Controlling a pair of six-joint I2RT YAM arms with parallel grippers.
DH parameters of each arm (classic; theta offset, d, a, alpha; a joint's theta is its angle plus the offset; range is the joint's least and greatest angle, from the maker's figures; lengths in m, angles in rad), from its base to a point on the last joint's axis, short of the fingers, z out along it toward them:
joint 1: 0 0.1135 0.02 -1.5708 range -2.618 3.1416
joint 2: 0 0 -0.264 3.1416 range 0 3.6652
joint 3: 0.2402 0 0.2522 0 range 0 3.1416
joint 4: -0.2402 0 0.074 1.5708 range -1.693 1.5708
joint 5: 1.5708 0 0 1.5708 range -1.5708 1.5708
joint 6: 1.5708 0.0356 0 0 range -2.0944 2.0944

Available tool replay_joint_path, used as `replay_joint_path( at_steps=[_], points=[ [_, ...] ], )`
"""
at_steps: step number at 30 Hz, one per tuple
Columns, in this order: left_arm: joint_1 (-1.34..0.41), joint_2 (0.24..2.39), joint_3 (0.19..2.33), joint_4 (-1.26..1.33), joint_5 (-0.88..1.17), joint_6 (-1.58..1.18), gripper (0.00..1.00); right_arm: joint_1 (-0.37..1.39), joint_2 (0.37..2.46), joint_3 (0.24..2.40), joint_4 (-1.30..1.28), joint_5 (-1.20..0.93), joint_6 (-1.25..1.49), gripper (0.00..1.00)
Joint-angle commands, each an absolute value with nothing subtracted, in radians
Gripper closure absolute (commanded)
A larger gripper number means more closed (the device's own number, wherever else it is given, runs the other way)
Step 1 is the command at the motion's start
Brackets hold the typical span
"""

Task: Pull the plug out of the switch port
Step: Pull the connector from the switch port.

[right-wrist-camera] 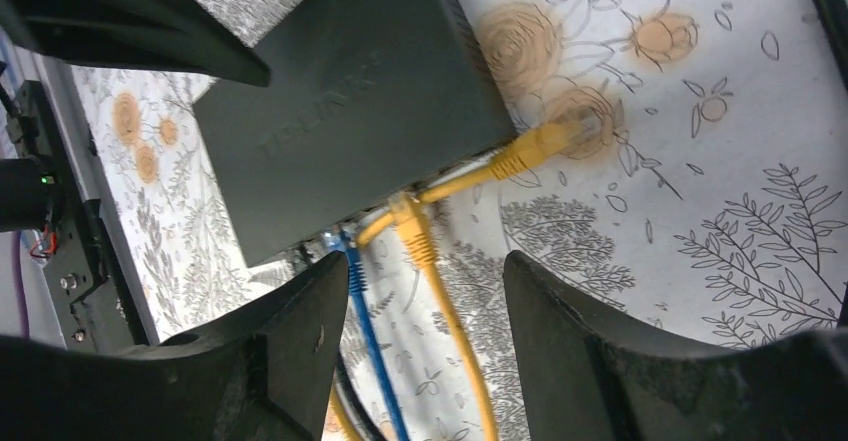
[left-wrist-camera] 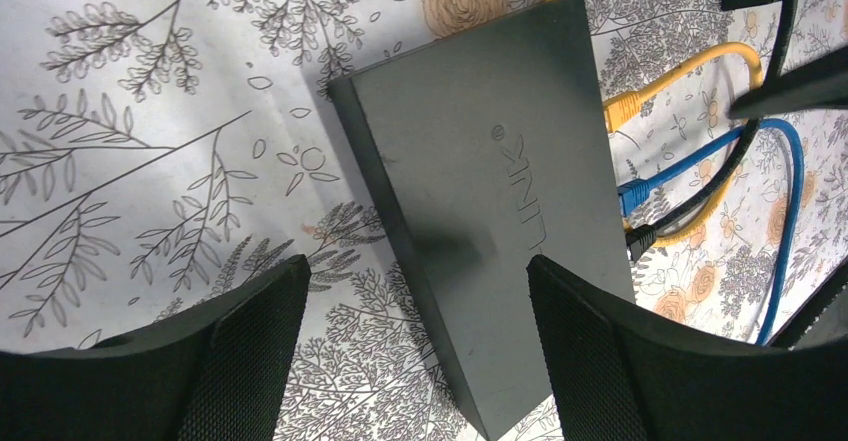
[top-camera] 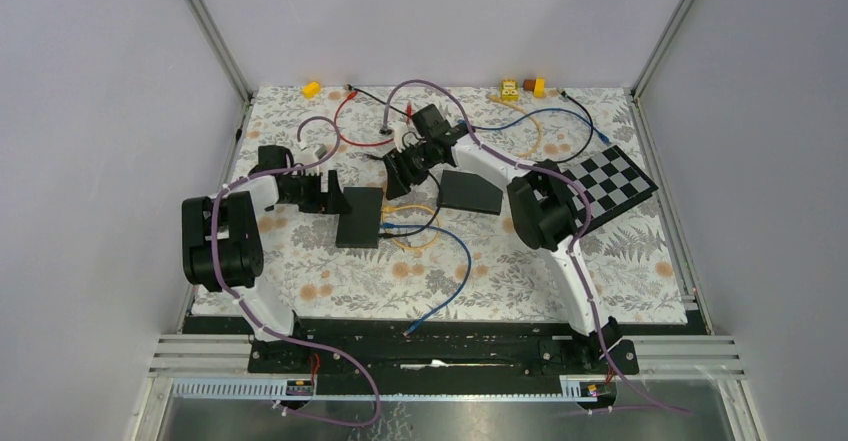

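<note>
Presently the right gripper (right-wrist-camera: 425, 281), jaws apart and empty, hovers over the yellow moulded plug (right-wrist-camera: 415, 226) seated in the flat dark-grey switch box (right-wrist-camera: 350, 111), right edge. The left gripper (left-wrist-camera: 415, 301), likewise apart, hangs over that box, seemingly to brace it.

We see the table (top-camera: 640, 251) under a floral sheet: the dark switch (top-camera: 359, 217) left of centre, a yellow cable (right-wrist-camera: 440, 291) and a blue cable (right-wrist-camera: 371, 331) at its right side, a flat black box (top-camera: 470, 192) nearby, a checkerboard (top-camera: 620, 176) far right.
</note>
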State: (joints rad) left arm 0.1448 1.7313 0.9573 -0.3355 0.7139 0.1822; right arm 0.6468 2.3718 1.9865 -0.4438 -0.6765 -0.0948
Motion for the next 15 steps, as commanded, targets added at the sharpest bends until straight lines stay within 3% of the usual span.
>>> replay_joint_path(
  at_steps=[1, 15],
  points=[
    [0.122, 1.750, 0.960, -0.322, 0.737, 0.180, 0.18, 0.625, 2.445, 2.048, -0.521, -0.742, -0.130, 0.36],
    [0.074, 1.778, 0.953, -0.327, 0.739, 0.185, 0.26, 0.621, 2.524, 1.985, -0.439, -0.954, -0.021, 0.49]
  ],
)
